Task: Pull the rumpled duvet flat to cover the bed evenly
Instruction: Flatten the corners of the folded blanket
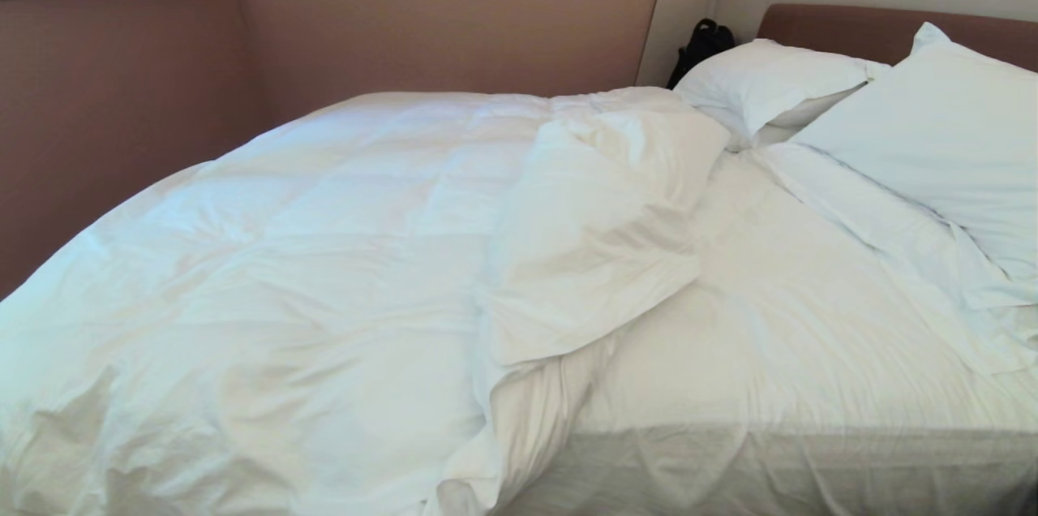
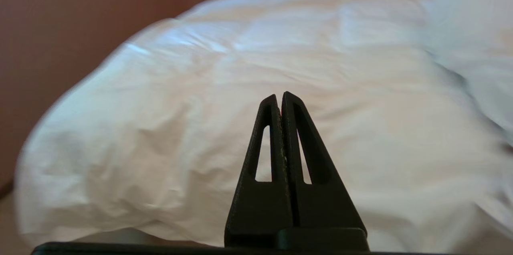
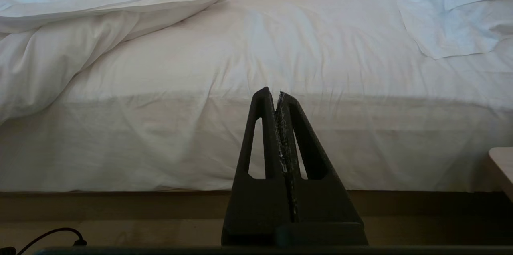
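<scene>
Head view: no arms | duvet [image 1: 324, 256] bunched left | left gripper [image 2: 279, 96], right gripper [image 3: 276, 94] closed, empty

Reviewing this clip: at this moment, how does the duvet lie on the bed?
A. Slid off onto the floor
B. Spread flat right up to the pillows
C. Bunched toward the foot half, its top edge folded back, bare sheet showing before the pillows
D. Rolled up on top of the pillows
C: the duvet has a flap turned back, leaving bare sheet on the bed before the pillows.
</scene>
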### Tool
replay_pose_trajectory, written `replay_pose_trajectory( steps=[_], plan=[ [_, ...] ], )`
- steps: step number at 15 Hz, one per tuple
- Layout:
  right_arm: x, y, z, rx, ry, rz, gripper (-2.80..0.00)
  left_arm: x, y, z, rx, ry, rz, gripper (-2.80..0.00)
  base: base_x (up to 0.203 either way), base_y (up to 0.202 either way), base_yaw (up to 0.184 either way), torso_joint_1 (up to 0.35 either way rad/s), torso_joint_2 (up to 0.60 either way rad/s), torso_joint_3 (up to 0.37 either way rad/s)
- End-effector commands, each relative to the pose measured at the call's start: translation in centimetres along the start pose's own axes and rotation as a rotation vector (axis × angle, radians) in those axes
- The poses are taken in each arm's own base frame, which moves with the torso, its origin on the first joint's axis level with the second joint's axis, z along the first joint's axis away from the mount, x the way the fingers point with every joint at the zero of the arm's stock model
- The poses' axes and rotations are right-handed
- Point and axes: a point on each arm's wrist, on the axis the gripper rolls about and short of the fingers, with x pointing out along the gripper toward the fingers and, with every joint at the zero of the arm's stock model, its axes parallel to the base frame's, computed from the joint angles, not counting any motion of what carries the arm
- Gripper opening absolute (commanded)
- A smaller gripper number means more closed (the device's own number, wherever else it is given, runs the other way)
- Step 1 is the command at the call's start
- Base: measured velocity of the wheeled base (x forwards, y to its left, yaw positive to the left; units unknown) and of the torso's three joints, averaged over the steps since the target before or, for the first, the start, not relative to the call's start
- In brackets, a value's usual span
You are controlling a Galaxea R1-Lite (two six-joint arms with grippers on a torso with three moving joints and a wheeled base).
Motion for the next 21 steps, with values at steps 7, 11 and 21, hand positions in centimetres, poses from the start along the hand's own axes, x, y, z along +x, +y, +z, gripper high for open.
replay_pose_trajectory(
  steps=[7, 11, 21],
  plan=[
    [0.0, 0.0, 0.0, 0.000, -0.001, 0.000, -2.80, 0.2, -0.7, -3.5, 0.003, 0.147, -0.158, -2.80, 0.000, 0.000, 0.000, 0.000, 0.00, 0.000],
    [0.0, 0.0, 0.0, 0.000, 0.001, 0.000, -2.80, 0.3, -0.7, -4.0, -0.018, 0.170, -0.158, -2.80, 0.000, 0.000, 0.000, 0.000, 0.00, 0.000],
    [0.0, 0.0, 0.0, 0.000, 0.001, 0.000, -2.80, 0.3, -0.7, -4.0, -0.095, 0.175, -0.142, -2.80, 0.000, 0.000, 0.000, 0.000, 0.00, 0.000]
  ],
)
